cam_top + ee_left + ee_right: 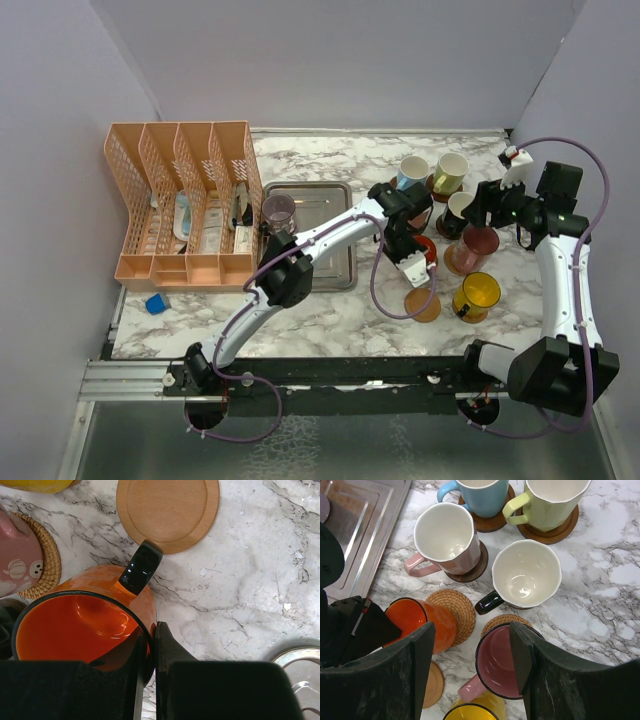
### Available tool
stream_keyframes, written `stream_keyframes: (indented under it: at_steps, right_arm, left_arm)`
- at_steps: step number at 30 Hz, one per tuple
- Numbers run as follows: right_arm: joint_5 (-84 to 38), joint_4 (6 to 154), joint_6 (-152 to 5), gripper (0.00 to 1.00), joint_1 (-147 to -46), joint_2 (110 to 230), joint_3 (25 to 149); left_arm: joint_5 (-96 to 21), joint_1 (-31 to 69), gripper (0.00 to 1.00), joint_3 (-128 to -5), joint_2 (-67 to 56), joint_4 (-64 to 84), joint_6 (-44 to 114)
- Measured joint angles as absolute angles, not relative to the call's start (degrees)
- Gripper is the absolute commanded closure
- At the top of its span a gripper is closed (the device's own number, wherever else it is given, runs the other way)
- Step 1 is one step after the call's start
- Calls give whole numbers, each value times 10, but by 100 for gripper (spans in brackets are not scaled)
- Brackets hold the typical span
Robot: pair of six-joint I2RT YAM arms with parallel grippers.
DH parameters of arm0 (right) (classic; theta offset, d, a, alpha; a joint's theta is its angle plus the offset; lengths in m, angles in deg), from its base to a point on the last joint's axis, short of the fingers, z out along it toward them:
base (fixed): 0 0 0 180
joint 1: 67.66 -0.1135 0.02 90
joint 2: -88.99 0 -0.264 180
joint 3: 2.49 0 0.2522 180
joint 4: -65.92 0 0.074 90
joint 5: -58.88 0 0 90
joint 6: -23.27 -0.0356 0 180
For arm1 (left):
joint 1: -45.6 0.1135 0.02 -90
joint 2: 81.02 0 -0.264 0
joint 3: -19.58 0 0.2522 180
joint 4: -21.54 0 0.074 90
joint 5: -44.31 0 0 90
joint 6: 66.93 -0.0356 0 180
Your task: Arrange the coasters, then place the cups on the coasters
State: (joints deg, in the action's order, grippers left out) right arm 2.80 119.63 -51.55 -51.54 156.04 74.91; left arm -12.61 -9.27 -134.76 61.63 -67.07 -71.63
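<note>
Left gripper (149, 637) clamped on the rim of the orange cup (75, 625), one finger inside, one outside. Cup looks tilted, black handle toward a bare wooden coaster (167, 510), just beside an empty wicker coaster (455, 611). Can't tell if it touches the marble table (250, 570). Right gripper (472, 650) spread wide, holding nothing, above the mauve cup (497, 662). Farther back, blue cup (480, 495) and pale cup (552, 500) sit on dark coasters (496, 525).

Open marble along near edge of table (340, 325), between blue block (155, 303) and bare wooden coaster (423, 303). Blocked at left edge by orange organizer (180, 200). Crowded toward right edge: cups (450, 172) packed close, narrow gaps only. Barred over steel tray (320, 195) by left arm (320, 238), with left gripper (151, 640) clamped on orange cup (85, 625).
</note>
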Motion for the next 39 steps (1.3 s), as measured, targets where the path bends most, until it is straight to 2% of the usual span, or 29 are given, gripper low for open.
stream_keyframes:
  at_steps: [9, 13, 15, 21, 23, 29, 33, 39]
  right_arm:
    - [28, 1196, -515, 38, -515, 1560, 749]
    - [28, 1197, -515, 38, -515, 1560, 749]
    - [28, 1197, -515, 38, -515, 1560, 749]
    - [31, 1216, -495, 39, -515, 1563, 750]
    - [37, 1227, -477, 40, -517, 1569, 750]
    - [45, 1252, -417, 42, -551, 1598, 764]
    - [44, 1257, -377, 43, -600, 1617, 769]
    - [23, 1259, -319, 43, -663, 1646, 770]
  left_arm:
    - [-139, -95, 74, -1348, 616, -660, -716]
    - [-140, -95, 64, -1348, 616, -647, -716]
    - [-140, -95, 57, -1348, 616, -643, -715]
    - [-140, -95, 28, -1367, 616, -627, -691]
    - [-141, -95, 21, -1369, 614, -621, -680]
    - [-151, -95, 14, -1284, 541, -607, -650]
    - [-153, -83, 14, -1175, 432, -600, -628]
    - [-152, -23, 14, -1086, 312, -585, -570]
